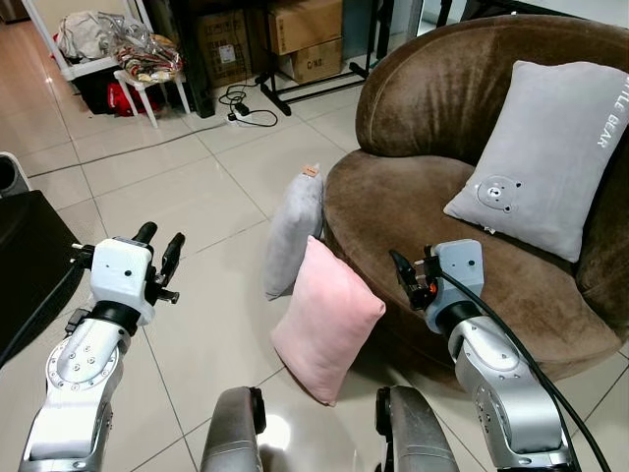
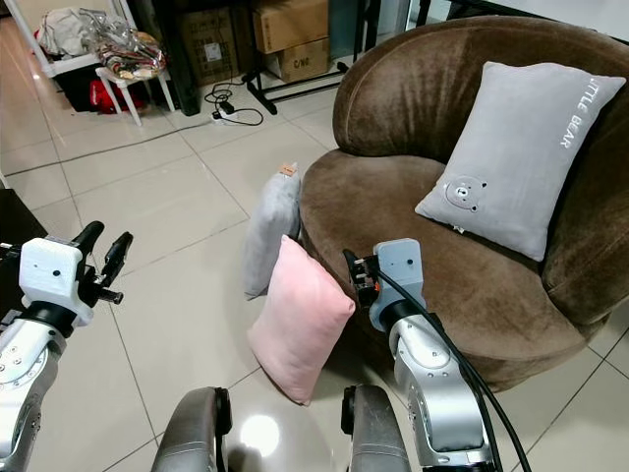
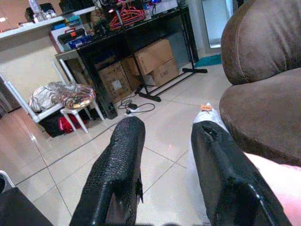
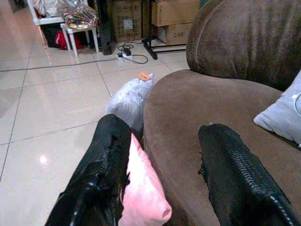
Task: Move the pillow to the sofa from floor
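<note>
A pink pillow (image 1: 326, 320) stands on the tiled floor, leaning against the front of the round brown sofa (image 1: 413, 211). Behind it a grey pillow (image 1: 294, 233) with an orange tag also leans on the sofa's edge. Another grey pillow with a bear print (image 1: 541, 157) rests on the sofa seat. My left gripper (image 1: 160, 248) is raised over the floor, left of the pillows, fingers open and empty. My right gripper (image 1: 403, 270) hovers open just right of the pink pillow, by the sofa's front edge; the pink pillow (image 4: 141, 193) shows between its fingers (image 4: 101, 169).
A black object (image 1: 29, 261) stands at my left. At the back are a white rack with clothes (image 1: 118, 49), cardboard boxes (image 1: 300, 34), a black stand and a power strip with cables (image 1: 246, 108). Open tiled floor lies between me and them.
</note>
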You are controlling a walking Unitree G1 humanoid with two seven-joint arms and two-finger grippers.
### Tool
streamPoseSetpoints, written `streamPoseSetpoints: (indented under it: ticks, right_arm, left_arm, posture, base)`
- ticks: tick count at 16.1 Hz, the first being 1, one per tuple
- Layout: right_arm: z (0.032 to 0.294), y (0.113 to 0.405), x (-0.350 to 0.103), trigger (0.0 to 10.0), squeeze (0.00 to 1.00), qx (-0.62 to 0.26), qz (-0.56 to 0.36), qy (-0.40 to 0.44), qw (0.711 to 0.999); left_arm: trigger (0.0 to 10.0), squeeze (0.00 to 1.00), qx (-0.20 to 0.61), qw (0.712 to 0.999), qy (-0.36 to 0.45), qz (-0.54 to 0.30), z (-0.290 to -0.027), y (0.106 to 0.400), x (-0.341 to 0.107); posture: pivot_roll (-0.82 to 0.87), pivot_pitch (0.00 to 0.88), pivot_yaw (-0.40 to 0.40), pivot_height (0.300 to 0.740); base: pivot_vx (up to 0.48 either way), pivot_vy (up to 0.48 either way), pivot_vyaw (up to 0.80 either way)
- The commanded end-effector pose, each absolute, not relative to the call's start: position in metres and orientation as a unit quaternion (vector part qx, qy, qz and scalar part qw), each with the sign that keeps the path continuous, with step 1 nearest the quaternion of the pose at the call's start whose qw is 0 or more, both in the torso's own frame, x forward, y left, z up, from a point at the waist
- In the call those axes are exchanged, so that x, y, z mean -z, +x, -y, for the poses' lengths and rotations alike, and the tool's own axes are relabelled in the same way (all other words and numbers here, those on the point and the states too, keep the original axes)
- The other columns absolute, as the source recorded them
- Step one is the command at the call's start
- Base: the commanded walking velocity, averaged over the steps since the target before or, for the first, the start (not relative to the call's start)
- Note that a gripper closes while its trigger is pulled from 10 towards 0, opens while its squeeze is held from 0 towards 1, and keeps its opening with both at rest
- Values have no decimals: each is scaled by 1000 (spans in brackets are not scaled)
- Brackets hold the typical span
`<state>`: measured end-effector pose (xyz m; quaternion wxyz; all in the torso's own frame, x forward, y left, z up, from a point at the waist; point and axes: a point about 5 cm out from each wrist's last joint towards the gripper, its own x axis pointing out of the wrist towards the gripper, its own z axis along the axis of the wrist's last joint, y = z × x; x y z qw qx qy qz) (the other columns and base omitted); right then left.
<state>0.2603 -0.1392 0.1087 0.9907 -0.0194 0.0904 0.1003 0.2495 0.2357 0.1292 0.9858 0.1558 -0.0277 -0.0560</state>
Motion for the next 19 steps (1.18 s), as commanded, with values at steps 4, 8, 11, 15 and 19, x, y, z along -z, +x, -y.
streamPoseSetpoints:
  ticks: [4,8,11,15,19]
  right_arm:
    - [131,258,-109,10000,0,-114,-85,-2,990]
    - [129,261,-109,10000,0,-120,-81,-8,989]
    - [122,263,-111,10000,0,-154,-78,-43,984]
    - [128,266,-109,10000,0,-129,-84,-34,988]
    - [128,266,-111,10000,0,-129,-84,-33,988]
  left_arm:
    - [10000,0,53,987,147,27,-240,248,-131]
    - [10000,0,61,987,142,35,-235,247,-132]
    - [10000,0,64,988,137,36,-235,244,-132]
    - [10000,0,61,988,134,35,-235,244,-132]
    - [10000,0,62,988,135,35,-235,245,-132]
  posture:
    - [-20,0,46,571]
    - [-11,0,24,556]
    - [-6,0,12,556]
    - [-10,0,9,556]
    - [-13,0,11,556]
  base:
    - [0,0,0]
    - [0,0,0]
    - [335,0,481]
    - [393,0,600]
    - [394,0,0]
